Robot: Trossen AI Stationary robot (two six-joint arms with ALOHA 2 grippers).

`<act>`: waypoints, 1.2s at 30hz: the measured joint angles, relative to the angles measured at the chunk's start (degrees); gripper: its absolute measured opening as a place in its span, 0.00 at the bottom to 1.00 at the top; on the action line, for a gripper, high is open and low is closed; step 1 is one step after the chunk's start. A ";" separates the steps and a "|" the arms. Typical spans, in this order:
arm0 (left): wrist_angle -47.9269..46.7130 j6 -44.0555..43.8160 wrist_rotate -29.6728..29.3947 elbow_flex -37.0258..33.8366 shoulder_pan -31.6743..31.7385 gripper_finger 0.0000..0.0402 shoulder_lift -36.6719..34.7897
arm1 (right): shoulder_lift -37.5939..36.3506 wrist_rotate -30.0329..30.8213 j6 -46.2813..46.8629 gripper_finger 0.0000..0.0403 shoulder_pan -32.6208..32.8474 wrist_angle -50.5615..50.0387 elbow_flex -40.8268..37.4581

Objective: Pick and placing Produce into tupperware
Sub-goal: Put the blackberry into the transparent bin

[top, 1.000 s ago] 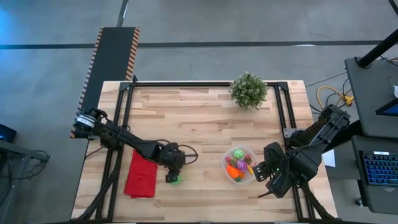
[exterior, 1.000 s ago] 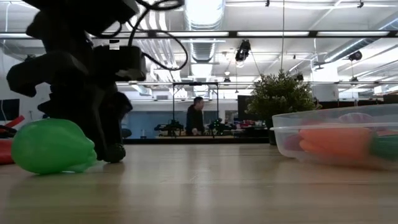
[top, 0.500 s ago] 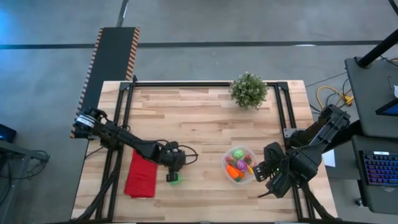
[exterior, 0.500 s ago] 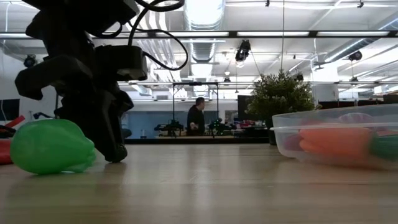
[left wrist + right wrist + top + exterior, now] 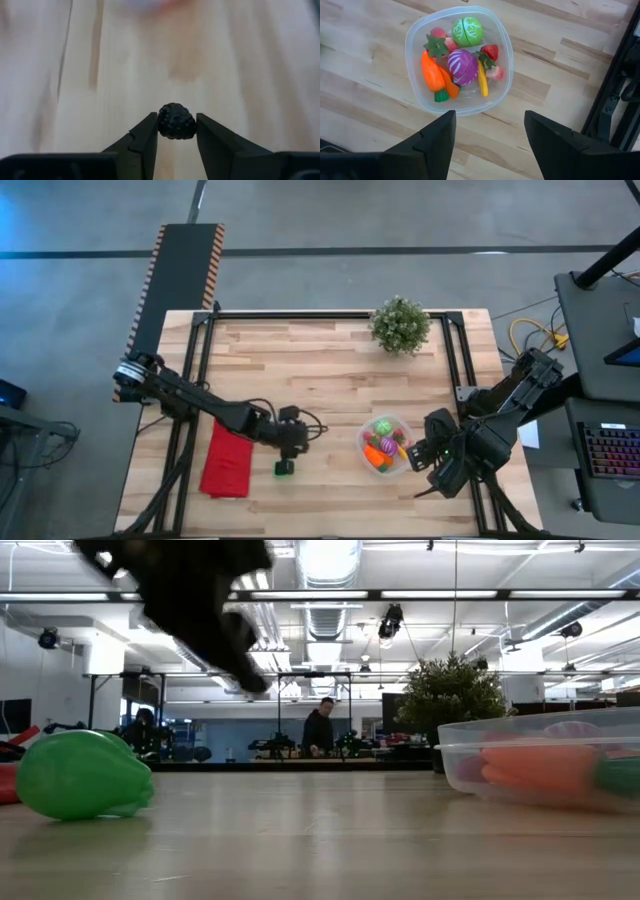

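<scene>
A small dark bumpy berry (image 5: 176, 121) sits between the fingers of my left gripper (image 5: 176, 120), which is shut on it. The gripper hangs above the table (image 5: 292, 446) beside a red folded cloth. A green produce piece (image 5: 284, 468) lies on the wood just nearer than the gripper and shows large in the low view (image 5: 85, 775). The clear tupperware (image 5: 385, 445) stands to the right and holds a carrot, a purple piece, a green piece and other produce (image 5: 462, 67). My right gripper (image 5: 490, 145) waits open by the tupperware's right side. My left gripper pinches the dark berry (image 5: 176, 121) by two opposite sides between its two fingers, at their free ends. The fingers (image 5: 240, 665) slant downward above the table. The berry is lifted clear of the wood.
A red folded cloth (image 5: 226, 461) lies at the near left. A green potted plant (image 5: 400, 325) stands at the far right. Bare wood lies between the green piece and the tupperware's rim (image 5: 415, 35). A person stands far off in the room (image 5: 318, 730).
My left gripper has risen from the table beside the green piece and gone a little toward the table's right edge. The green piece stays lying where it was. My right arm has kept still.
</scene>
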 joint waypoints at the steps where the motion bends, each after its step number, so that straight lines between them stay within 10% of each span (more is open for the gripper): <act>1: 0.05 2.04 0.00 1.79 0.11 0.26 0.02 | 0.00 0.00 0.00 0.57 0.00 0.00 0.00; 22: 2.72 19.19 12.92 35.64 10.50 0.26 26.69 | 0.00 0.06 1.77 0.57 0.15 0.00 0.00; 36: -0.90 18.88 15.97 43.37 16.31 0.26 32.83 | -0.02 0.12 1.44 0.57 0.15 0.03 0.02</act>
